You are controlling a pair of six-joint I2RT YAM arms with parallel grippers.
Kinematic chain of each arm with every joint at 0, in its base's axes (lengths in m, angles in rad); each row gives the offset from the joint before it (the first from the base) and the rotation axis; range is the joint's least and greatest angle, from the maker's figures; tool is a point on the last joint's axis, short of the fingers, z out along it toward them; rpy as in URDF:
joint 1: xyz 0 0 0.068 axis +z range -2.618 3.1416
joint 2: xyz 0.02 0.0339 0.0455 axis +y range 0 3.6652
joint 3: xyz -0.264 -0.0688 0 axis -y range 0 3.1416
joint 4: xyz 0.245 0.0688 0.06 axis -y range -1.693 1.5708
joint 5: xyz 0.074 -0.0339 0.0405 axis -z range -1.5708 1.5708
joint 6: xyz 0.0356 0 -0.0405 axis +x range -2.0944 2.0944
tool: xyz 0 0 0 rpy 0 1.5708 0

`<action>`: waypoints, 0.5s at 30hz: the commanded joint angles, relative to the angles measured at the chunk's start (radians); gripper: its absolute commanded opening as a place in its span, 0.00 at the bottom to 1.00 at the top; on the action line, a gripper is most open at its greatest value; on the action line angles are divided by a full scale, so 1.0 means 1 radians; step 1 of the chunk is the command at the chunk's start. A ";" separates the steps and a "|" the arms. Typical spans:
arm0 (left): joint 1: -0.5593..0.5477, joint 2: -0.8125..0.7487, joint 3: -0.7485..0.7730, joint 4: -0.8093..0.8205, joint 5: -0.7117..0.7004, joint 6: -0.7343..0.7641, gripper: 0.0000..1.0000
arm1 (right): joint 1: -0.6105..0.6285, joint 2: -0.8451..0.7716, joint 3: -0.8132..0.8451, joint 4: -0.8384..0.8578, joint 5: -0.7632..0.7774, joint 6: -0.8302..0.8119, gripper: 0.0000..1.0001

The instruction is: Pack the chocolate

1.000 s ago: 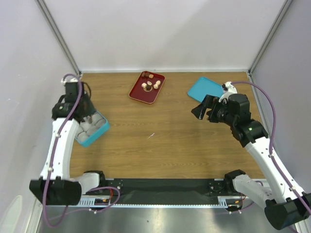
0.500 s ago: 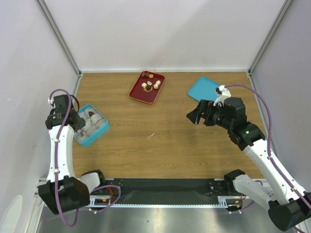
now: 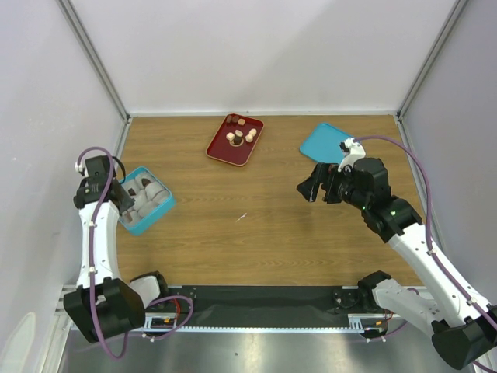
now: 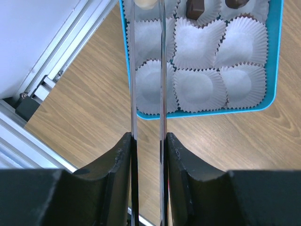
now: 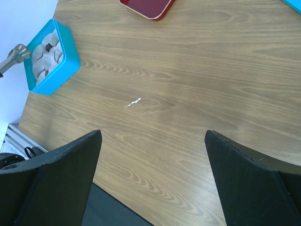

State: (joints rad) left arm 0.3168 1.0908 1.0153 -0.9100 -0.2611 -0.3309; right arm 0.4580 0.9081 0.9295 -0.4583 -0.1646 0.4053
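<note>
As the left arm lowers: it has come down over the teal box [image 3: 149, 202] near the counter's left edge, which reads as a drop-off about to happen.
Left gripper [image 4: 146, 14]: its long thin fingers [image 4: 132, 70] lie nearly parallel with a narrow slit between them, reaching over the box's near row of cups. A pale chocolate [image 4: 146, 3] sits between them at the very top of the wrist view. I cannot tell whether it is pinched or already resting in a cup.
Right gripper [image 3: 311, 185]: spread wide and empty, hanging over bare counter [image 5: 197, 84]. It has drifted a little away from the teal lid [image 3: 326, 142] toward the middle.
Box contents: white paper cups [image 4: 200, 87], most of them unfilled; two dark chocolates [image 4: 195, 9] show in the far row.
Chocolate left to pack: a handful of dark and pale pieces [image 3: 241, 137] on the red tray [image 3: 221, 148], well apart from both arms.
Stray item: a small white scrap [image 5: 133, 102] lies mid-counter.
Meaning for the task: packing looks early, with many cups open. The next fetch from the tray probably falls to whichever arm gets there first, and the right one is better placed.
</note>
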 commanded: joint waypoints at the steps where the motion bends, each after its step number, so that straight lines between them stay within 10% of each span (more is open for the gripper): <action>1: 0.013 0.006 -0.006 0.055 -0.035 0.023 0.35 | 0.008 -0.011 0.029 0.007 0.025 -0.026 1.00; 15: 0.013 0.034 -0.014 0.080 -0.056 0.029 0.48 | 0.001 0.000 0.034 -0.003 0.043 -0.033 1.00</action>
State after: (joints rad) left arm 0.3176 1.1370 0.9882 -0.8661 -0.2897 -0.3206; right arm 0.4610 0.9089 0.9295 -0.4591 -0.1371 0.3878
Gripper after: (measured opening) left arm 0.474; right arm 0.994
